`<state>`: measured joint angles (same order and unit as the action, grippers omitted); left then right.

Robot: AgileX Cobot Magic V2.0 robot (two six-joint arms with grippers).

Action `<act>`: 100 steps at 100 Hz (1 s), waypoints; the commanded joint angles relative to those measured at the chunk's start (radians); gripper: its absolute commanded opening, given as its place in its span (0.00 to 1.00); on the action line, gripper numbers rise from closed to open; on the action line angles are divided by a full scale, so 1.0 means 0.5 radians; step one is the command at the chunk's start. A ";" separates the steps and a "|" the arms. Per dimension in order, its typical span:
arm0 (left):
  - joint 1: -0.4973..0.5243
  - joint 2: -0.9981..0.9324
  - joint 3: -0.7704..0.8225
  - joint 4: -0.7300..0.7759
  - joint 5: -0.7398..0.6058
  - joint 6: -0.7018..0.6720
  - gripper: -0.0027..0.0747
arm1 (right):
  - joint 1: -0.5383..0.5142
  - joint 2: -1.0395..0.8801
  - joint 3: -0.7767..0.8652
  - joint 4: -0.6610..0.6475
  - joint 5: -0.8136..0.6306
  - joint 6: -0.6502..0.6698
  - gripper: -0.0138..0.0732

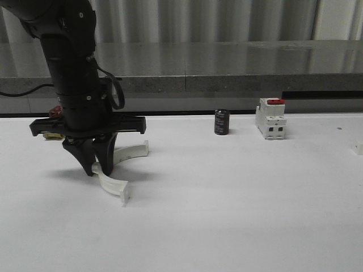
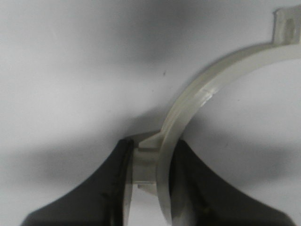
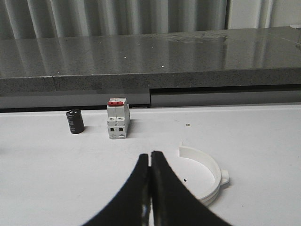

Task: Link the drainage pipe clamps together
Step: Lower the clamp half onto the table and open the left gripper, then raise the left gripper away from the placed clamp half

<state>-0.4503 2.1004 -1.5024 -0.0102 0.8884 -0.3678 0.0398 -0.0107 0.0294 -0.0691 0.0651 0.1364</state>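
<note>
Front view: the left gripper has its fingers clamped on the middle of a white half-ring, one arm of which runs forward from the fingers along the tabletop; its other arm lies just behind them.

Left wrist view: the fingers pinch the half-ring's middle tab.

Right wrist view: the right gripper has its fingers together, holding nothing; a second white clamp piece lies just beside them.
</note>
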 commanded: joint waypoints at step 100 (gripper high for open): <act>0.206 -0.727 0.011 0.020 -0.006 0.424 0.81 | -0.006 -0.005 -0.040 -0.016 -0.175 -0.024 0.08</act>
<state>-0.3985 1.8572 -1.4914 -0.0072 0.9111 -0.2012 0.0398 -0.0107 0.0294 -0.0691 0.0651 0.1279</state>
